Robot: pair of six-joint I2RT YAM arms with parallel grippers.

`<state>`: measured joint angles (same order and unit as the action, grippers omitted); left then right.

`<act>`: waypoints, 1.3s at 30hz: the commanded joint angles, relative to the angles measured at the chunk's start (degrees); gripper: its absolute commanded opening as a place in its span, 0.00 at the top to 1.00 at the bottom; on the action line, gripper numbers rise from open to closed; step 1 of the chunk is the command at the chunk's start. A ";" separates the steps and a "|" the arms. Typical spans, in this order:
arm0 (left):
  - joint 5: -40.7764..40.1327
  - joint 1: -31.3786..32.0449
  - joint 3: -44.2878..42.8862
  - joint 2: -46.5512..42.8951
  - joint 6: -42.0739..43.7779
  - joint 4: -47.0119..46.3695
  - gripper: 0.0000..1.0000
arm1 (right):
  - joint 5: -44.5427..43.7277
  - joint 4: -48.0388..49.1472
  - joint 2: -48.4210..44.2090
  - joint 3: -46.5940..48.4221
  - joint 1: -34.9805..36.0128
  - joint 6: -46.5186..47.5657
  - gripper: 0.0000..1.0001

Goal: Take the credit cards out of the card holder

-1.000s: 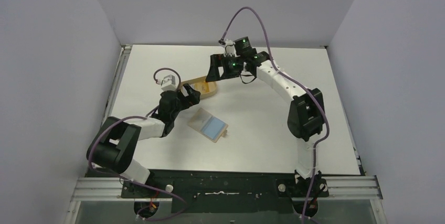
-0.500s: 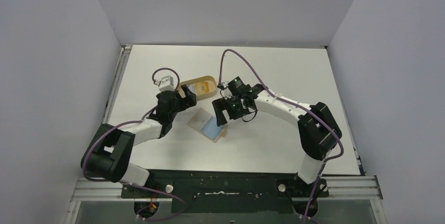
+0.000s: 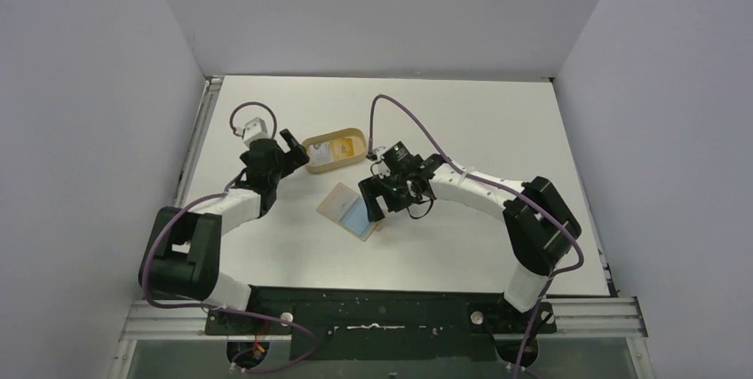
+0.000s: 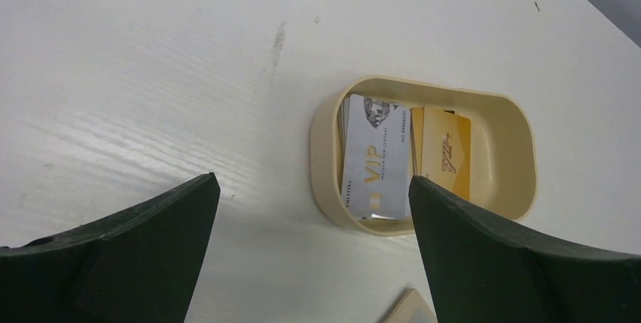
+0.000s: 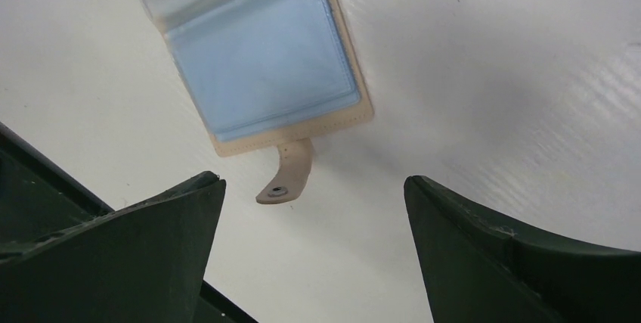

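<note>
The card holder (image 5: 344, 122) lies open and flat on the white table (image 3: 497, 122), just ahead of the right gripper (image 5: 314, 181). That gripper's fingers (image 5: 128, 251) are spread wide with nothing between them. In the right wrist view the holder sits beyond the fingertips, shifted toward the left finger. Its long axis runs away from the gripper on a slant, and the far half passes out of view. Its snap tab (image 5: 286, 175) points back toward the gripper, ending close to the left fingertip, and rests on the table untouched. A light blue credit card (image 5: 261, 73) sits under the clear sleeve of the nearer half.

From above, the card holder (image 3: 340, 201) lies on a diagonal, with its tab end beside the right gripper (image 3: 375, 206) and its other end toward the left gripper (image 3: 291, 148).

The left gripper (image 4: 311, 183) is also spread wide and empty. An oval tan tray (image 4: 521, 138) stands ahead of its fingertips, nearer the right finger (image 4: 514, 262). In the tray lie a silver card (image 4: 374, 160) and a gold card (image 4: 442, 153). A corner of the holder shows just beside that finger's inner edge.
</note>
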<state>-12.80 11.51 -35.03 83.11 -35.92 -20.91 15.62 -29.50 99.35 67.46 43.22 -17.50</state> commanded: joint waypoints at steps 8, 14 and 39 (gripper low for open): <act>6.15 4.72 -11.70 12.97 -1.79 -12.54 0.03 | -1.49 4.11 -2.20 -1.95 -0.39 0.04 0.04; 3.32 10.28 -15.04 18.50 0.76 -16.16 0.03 | -0.47 4.72 -1.57 -2.55 -1.62 0.13 0.04; -0.44 21.94 -21.49 29.02 16.06 -23.05 0.03 | 2.64 5.32 -1.24 -4.80 -5.28 0.78 0.04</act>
<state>-11.86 32.64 -53.15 111.35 -23.05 -40.14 17.47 -26.20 99.18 62.92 38.57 -17.30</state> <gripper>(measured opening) 0.971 0.964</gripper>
